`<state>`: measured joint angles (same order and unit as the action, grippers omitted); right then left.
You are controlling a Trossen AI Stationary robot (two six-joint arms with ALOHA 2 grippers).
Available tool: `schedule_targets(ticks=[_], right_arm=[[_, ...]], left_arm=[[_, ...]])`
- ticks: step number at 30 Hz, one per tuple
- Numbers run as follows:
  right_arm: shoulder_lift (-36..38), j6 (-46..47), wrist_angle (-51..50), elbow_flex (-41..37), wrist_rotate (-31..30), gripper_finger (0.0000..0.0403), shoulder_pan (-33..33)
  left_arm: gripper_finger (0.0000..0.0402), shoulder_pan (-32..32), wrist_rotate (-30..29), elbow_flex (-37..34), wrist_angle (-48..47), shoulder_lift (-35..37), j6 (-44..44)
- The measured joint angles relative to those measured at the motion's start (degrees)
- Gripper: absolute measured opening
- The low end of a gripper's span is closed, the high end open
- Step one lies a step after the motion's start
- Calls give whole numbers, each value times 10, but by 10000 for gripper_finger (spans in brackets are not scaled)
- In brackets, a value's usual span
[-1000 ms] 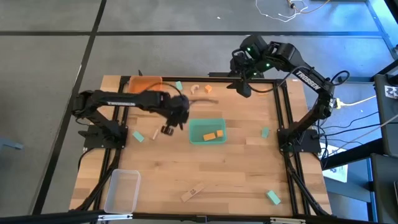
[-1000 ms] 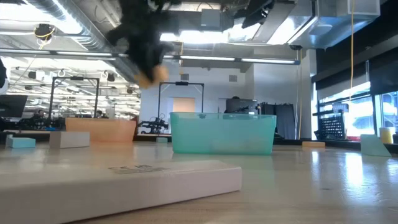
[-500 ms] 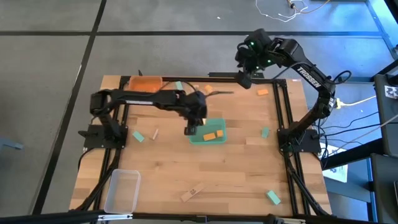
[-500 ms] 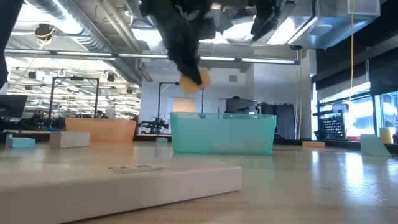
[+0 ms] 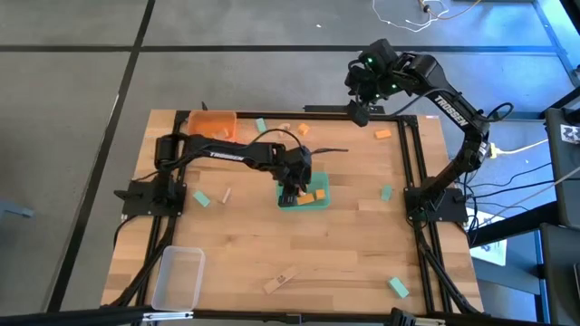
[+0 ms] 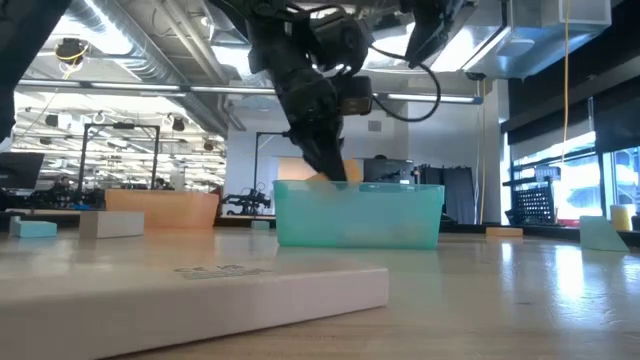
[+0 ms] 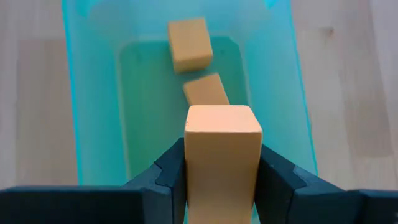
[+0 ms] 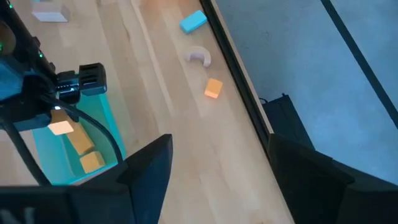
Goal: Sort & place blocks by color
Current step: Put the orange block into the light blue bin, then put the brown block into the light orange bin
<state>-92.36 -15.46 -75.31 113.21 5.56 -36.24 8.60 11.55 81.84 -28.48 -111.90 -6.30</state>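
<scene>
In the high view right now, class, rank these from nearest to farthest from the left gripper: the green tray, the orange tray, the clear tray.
Measured from the left gripper, which holds an orange block:
1. Green tray: directly beneath the gripper, mid-table.
2. Orange tray: far-left corner of the table.
3. Clear tray: near-left corner, plainly farthest.

Green tray (image 5: 319,205) is seen near table (image 5: 344,254) centre; orange tray (image 5: 214,122) sits at far left corner; clear tray (image 5: 178,276) lies at near left corner. Floor cables (image 5: 412,14) are seen beyond table.
</scene>
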Motion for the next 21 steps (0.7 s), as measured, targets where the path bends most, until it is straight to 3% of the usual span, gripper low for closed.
schedule_targets(ticks=[6, 14, 21], right_arm=[[0, 0, 0, 0, 1, 264, -1], [0, 0, 0, 0, 1, 264, -1], [0, 0, -3, 0, 1, 264, -1]], left_arm=[[190, 0, 0, 0, 4, 0, 2], [201, 3, -11, 0, -14, 15, 14], [199, 17, -122, 0, -130, 115, 198]])
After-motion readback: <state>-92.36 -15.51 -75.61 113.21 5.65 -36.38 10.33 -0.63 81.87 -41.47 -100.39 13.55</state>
